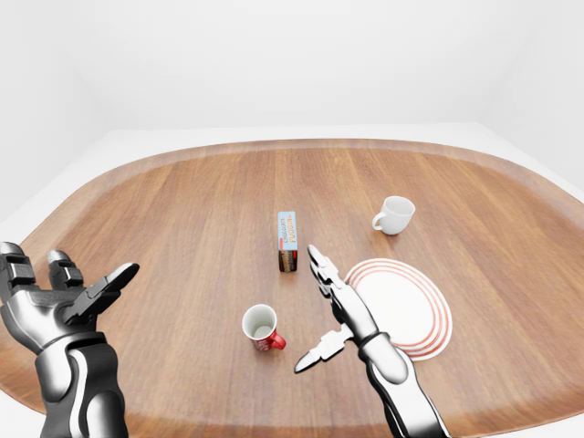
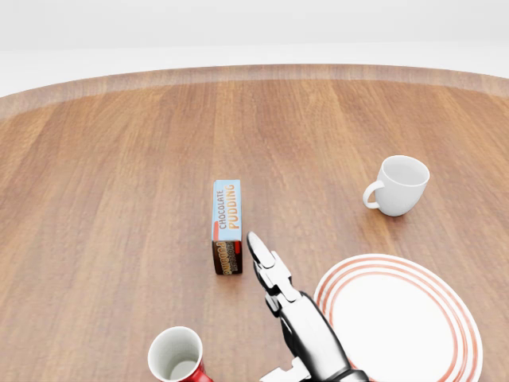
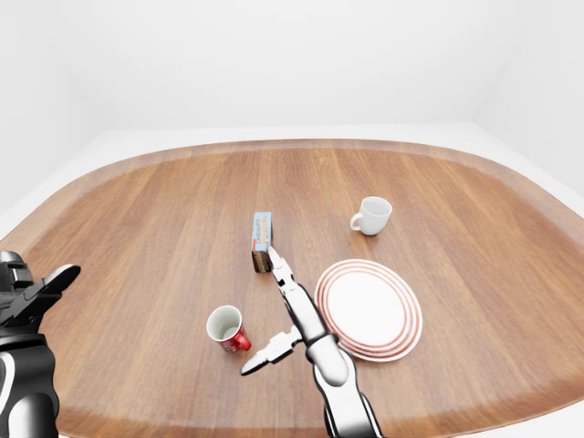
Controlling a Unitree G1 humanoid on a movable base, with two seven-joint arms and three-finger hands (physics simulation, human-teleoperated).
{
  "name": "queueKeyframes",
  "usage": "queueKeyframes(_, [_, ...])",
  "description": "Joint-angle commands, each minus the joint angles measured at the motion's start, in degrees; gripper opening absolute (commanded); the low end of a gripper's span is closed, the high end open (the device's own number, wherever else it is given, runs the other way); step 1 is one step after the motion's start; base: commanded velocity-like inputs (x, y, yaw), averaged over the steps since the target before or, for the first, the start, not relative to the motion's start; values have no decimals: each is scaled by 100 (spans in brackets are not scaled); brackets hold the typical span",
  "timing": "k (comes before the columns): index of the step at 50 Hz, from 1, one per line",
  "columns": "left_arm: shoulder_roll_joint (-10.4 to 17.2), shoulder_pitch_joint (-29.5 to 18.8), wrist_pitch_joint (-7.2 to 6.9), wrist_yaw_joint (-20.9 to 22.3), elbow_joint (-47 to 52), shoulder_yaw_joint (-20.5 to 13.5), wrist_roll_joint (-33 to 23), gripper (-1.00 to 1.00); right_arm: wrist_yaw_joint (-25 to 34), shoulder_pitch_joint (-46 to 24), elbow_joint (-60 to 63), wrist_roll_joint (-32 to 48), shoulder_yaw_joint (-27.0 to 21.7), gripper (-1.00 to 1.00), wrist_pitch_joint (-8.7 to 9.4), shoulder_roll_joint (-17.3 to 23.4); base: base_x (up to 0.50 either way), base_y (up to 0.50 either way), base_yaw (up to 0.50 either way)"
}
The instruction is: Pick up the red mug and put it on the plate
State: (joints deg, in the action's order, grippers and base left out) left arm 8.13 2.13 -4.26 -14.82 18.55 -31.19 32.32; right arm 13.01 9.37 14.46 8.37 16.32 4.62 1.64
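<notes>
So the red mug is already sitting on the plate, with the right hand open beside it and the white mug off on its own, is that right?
Not quite. The red mug stands on the table, apart from the plate, to its left in the left-eye view. The rest holds: the right hand is open between mug and plate, and the white mug stands alone.

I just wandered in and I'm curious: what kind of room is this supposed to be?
Probably a simulated test room, not a real kitchen: a big oval wooden table in bare white walls, set with only a striped plate, two mugs and a pudding box.
</notes>
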Motion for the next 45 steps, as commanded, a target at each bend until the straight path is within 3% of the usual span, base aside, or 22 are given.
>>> queueKeyframes(1, [2,-7,14,3,-19,13,-9,100,-23,49,-604,459,545,100,-122,-32,0,0,0])
queueKeyframes(5, [-3,-6,22,7,-26,19,-15,100,-63,28,-821,565,635,100,-228,-64,0,0,0])
queueKeyframes(11, [-4,-1,30,15,-32,18,-15,100,-47,-22,-867,699,728,100,-179,-108,0,0,0])
queueKeyframes(16, [-11,11,22,11,-13,22,-17,100,-98,-111,-1143,854,832,100,-281,-183,0,0,0])
queueKeyframes(26, [-11,0,10,-2,-8,26,-23,100,-98,-299,-1448,1043,853,100,-308,-335,0,0,0])
queueKeyframes(37, [-13,-13,49,8,-58,56,-46,100,-166,-664,-2245,1031,688,100,-569,-606,0,0,0])
queueKeyframes(40, [-8,-2,-19,-23,30,49,-30,100,-134,-788,-2405,1095,655,100,-542,-699,0,0,0])
queueKeyframes(45, [-14,-12,18,3,-23,49,-46,100,-98,-964,-2650,1167,580,100,-547,-815,0,0,0])
